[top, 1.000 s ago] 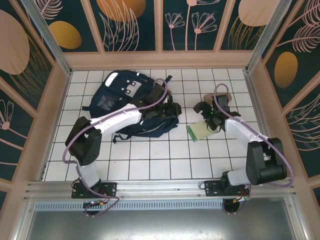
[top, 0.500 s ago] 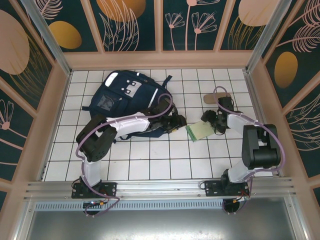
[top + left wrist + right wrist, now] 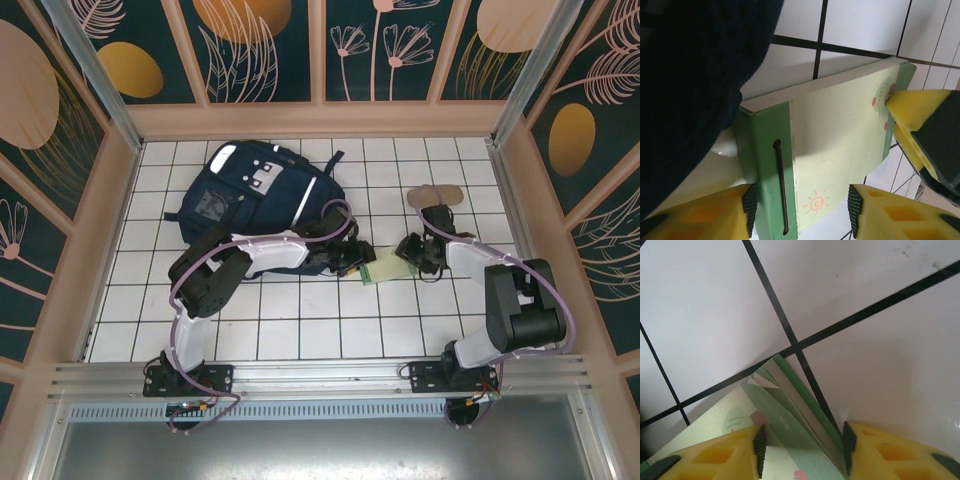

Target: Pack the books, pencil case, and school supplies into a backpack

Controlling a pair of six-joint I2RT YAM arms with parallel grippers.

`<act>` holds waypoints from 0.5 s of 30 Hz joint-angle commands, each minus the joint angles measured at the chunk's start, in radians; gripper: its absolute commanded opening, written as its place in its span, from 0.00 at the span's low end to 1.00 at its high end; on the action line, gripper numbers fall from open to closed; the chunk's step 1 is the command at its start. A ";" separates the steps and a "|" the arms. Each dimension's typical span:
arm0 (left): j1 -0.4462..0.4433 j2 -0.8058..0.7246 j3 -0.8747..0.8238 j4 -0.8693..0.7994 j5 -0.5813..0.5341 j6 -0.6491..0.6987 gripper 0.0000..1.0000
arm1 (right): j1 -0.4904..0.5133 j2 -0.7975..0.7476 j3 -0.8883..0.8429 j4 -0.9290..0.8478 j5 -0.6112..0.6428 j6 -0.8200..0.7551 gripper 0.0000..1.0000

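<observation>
The notebook (image 3: 840, 150) is pale green — darker spine

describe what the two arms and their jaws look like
The left arm and right arm have white links between chunky black joints, with a thin purple cable looping along each. The jaws are bright yellow blocks with moulded hollows on black mounts.

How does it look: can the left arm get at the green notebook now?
Probably yes. The left gripper straddles the green notebook at its spine end, next to the backpack; the right gripper at the far corner leaves that end free.
</observation>
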 commanded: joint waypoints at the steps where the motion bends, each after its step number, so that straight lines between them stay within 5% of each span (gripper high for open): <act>1: 0.003 0.049 0.025 -0.053 -0.025 0.012 0.52 | 0.023 -0.014 -0.034 -0.039 -0.022 0.063 0.43; 10: 0.002 0.070 0.047 -0.186 -0.105 0.012 0.51 | 0.049 -0.006 -0.058 -0.006 -0.045 0.093 0.42; 15: 0.002 0.106 0.043 -0.074 -0.038 -0.005 0.51 | 0.054 -0.010 -0.074 0.023 -0.087 0.120 0.42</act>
